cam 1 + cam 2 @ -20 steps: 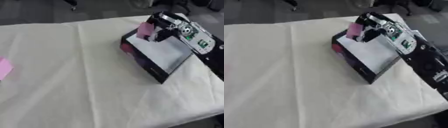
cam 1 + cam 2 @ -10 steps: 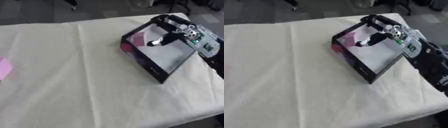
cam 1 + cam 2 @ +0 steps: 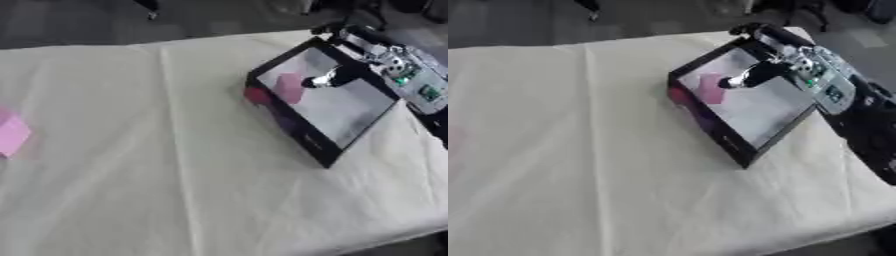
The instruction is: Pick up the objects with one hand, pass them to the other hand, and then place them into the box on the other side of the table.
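Note:
A black-walled box [image 3: 304,136] with a pale floor stands at the right of the table. A pink block [image 3: 289,88] lies inside it, near its left wall. My right hand [image 3: 381,59] reaches in from the upper right and hovers over the box, open, with its fingertips [image 3: 322,80] just right of the block and not holding it. A second pink object [image 3: 10,134] lies on the table at the far left edge of the view. My left hand shows in neither view.
A cream cloth [image 3: 157,175] with fold creases covers the table. The box's outer left wall carries a red patch [image 3: 256,95]. A dark floor and chair legs lie beyond the far edge.
One second ago my right hand held the pink block above the box. It has let go; the block now lies in the box and the fingers have straightened.

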Controlling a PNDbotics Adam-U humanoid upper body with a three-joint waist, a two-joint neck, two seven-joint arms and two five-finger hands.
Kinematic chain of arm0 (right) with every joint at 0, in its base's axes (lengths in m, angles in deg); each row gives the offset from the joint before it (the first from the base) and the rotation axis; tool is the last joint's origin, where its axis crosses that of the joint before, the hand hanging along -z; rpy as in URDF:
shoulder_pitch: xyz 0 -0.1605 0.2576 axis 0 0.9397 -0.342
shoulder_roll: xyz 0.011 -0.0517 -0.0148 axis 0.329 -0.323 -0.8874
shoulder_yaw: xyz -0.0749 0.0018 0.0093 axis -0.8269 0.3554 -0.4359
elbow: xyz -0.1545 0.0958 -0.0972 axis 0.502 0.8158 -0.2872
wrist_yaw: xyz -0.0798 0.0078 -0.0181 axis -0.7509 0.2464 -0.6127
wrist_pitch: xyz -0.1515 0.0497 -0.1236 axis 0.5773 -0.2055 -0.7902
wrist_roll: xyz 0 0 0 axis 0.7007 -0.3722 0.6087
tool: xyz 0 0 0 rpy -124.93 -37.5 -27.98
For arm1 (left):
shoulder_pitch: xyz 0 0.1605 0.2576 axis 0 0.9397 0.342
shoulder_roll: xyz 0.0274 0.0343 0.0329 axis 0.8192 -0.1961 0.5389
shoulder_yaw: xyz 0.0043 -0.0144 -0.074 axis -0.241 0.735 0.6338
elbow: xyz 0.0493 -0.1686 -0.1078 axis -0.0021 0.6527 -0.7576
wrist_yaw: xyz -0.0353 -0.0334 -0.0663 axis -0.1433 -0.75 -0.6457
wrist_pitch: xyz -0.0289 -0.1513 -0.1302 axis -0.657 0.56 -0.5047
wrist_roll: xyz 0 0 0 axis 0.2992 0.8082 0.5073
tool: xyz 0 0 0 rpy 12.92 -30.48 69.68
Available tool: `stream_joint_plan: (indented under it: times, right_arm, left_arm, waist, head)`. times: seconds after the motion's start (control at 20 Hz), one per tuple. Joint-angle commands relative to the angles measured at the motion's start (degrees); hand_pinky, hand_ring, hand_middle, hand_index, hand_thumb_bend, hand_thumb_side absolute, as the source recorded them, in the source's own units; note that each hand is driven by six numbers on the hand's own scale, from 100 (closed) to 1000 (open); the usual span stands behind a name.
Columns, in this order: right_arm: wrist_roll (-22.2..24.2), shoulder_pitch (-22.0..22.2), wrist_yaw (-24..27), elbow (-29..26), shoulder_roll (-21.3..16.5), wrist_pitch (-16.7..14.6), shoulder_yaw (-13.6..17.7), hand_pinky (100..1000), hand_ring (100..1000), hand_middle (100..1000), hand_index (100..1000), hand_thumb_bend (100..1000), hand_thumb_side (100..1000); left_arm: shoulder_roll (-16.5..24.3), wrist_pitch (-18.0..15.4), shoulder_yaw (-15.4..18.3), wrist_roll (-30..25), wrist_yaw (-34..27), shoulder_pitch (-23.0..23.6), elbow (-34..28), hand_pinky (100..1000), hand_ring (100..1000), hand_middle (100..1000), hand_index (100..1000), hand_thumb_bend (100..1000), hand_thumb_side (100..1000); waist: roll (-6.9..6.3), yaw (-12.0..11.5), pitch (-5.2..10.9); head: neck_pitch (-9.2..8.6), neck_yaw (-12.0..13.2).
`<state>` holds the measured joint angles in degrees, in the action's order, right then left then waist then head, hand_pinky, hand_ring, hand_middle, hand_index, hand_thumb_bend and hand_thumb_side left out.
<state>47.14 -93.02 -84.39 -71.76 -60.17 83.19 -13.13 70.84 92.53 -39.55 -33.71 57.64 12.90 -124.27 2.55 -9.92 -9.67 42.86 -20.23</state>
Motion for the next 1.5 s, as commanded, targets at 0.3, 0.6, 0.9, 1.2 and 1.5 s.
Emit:
stream_joint_plan:
  times: [0.3,0.6,0.9,1.2,1.5]
  right_arm:
    - [-6.59,-2.02,23.54,-8.07,-0.38,3.61,2.04,830,698,871,851,184,251]
    - [-7.06,-2.05,32.84,-10.81,0.0,4.12,3.44,826,697,882,872,441,183]
    - [-6.62,-2.81,34.39,-12.58,0.23,4.41,3.63,824,690,878,867,483,163]
    - [-6.78,-3.28,35.41,-14.58,-0.1,4.83,3.49,824,688,875,866,479,158]
    - [-6.91,-3.08,35.3,-15.17,-0.81,5.32,3.45,824,686,873,865,474,161]
  left_arm:
    - [5.78,3.33,2.71,-2.92,-0.56,-1.93,0.72,798,665,674,765,555,520]
    - [13.08,6.64,4.36,-11.71,0.17,-5.21,5.51,826,701,705,790,580,504]
    - [20.58,7.11,2.87,-26.09,-0.69,-10.88,13.4,845,737,726,808,623,471]
    - [25.92,6.04,0.93,-36.64,-0.81,-14.01,21.66,867,773,748,825,702,459]
    - [32.9,7.86,-2.66,-46.91,-4.04,-12.52,21.78,901,815,769,845,769,458]
  waist:
    - [-1.3,-0.66,0.97]
    - [-1.51,-1.16,0.83]
    - [-1.86,-1.19,0.91]
    - [-2.42,-0.9,0.91]
    - [-3.16,-1.07,0.83]
  head:
    - [0.32,6.57]
    - [0.57,9.38]
    - [0.17,12.69]
    - [0.08,14.93]
    - [0.59,15.33]
